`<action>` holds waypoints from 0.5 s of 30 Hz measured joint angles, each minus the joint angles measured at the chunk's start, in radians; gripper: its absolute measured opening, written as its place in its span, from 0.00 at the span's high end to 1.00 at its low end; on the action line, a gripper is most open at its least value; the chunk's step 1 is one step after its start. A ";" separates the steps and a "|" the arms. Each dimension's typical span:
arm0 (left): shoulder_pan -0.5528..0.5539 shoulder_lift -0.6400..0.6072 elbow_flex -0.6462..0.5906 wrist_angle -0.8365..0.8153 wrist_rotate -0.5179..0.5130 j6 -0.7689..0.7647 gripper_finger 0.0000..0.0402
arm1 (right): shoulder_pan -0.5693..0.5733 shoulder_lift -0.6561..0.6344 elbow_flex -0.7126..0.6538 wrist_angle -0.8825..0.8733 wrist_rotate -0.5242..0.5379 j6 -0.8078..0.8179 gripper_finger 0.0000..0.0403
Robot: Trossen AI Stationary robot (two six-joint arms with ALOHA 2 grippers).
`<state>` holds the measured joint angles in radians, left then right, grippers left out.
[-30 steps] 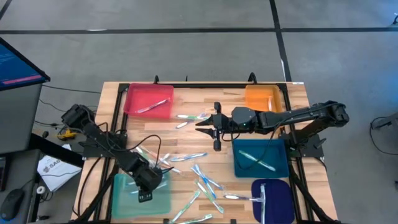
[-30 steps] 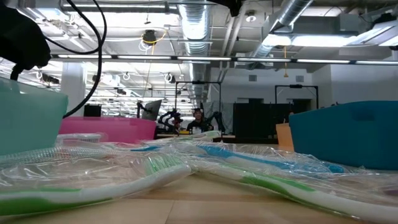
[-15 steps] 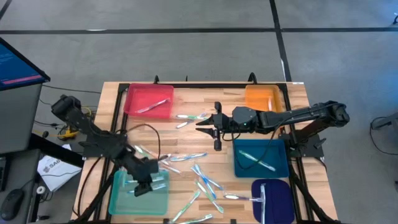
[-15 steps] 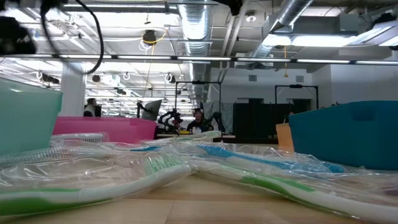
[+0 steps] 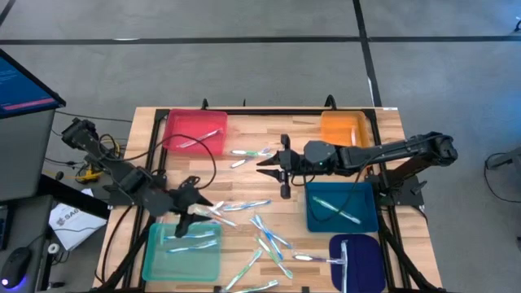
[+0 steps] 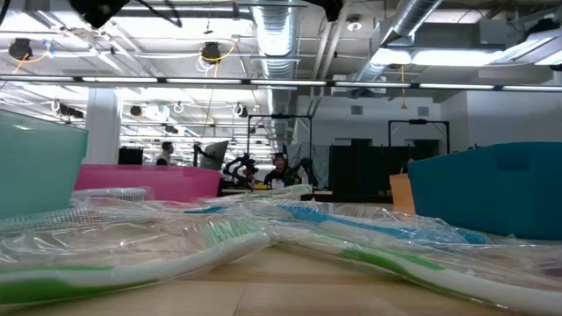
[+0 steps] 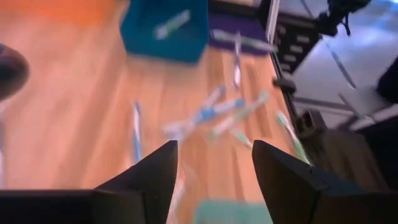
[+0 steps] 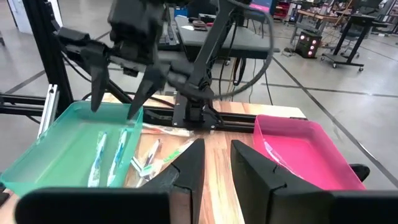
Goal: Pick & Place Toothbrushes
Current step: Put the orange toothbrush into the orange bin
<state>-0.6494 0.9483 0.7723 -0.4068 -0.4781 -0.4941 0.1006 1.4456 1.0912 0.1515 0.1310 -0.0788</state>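
Note:
Several wrapped toothbrushes [image 5: 264,236] lie loose on the wooden table's near middle, and they fill the foreground of the low view [image 6: 263,233]. Two more toothbrushes [image 5: 195,242] lie in the green tray [image 5: 159,264] at the near left. My left gripper [image 5: 194,221] hangs open above that tray's far edge, its fingers [image 7: 155,177] wide apart with nothing between them; the right wrist view shows it [image 8: 117,102] over the tray too. My right gripper [image 5: 262,166] hovers over the table's middle, its fingers [image 8: 186,168] a narrow gap apart and empty.
A red tray [image 5: 195,132] at the far left, a blue tray [image 5: 342,207] at the right and a purple tray [image 5: 358,256] at the near right each hold a toothbrush. An orange tray [image 5: 345,129] stands far right. Black cables [image 5: 203,167] loop over the table's left.
My left gripper has risen out of the green tray, drawn toward the table's far edge and tipped up from pointing down to a slant, staying open. Two toothbrushes now show lying in the tray where it stood.

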 joint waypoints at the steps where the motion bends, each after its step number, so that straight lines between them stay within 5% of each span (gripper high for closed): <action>1: 0.000 0.002 0.000 0.029 -0.019 0.040 0.50 | 0.003 0.000 0.000 -0.005 0.000 0.000 0.82; 9: -0.040 0.029 -0.084 0.427 -0.021 0.407 0.53 | 0.004 0.000 0.000 -0.022 0.000 0.000 0.82; 15: -0.032 -0.045 -0.208 0.565 -0.041 0.459 0.56 | 0.004 0.015 0.000 -0.060 -0.038 -0.070 0.82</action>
<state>-0.6812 0.9033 0.5641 0.1584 -0.5187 -0.0352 0.1042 1.4607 1.0914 0.0919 0.0926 -0.1491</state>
